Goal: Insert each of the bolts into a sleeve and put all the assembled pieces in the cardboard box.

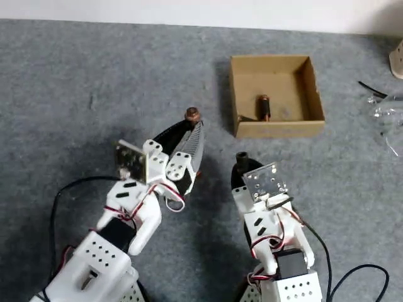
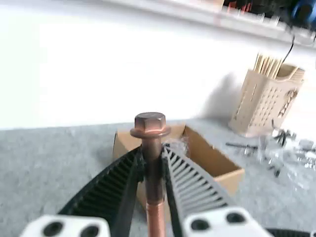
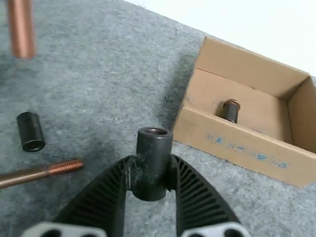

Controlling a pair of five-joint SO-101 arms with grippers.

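Two grippers, both loaded: left gripper (image 2: 153,150) is clamped on a copper bolt (image 2: 150,129), head up, and right gripper (image 3: 152,160) pinches a black sleeve (image 3: 153,143) upright. A spare sleeve (image 3: 30,131) and spare bolt (image 3: 44,172) lie on the grey mat (image 3: 98,74) nearby. Farther out, the cardboard box (image 1: 277,129) holds one assembled piece (image 1: 263,107).

Workshop bench: grey felt table (image 1: 63,75), stick-filled holder (image 2: 266,106), scattered small hardware (image 2: 276,154).

Copper bolt (image 2: 150,129), black sleeve (image 3: 153,150), seemingly mottled-grey table (image 1: 75,94)
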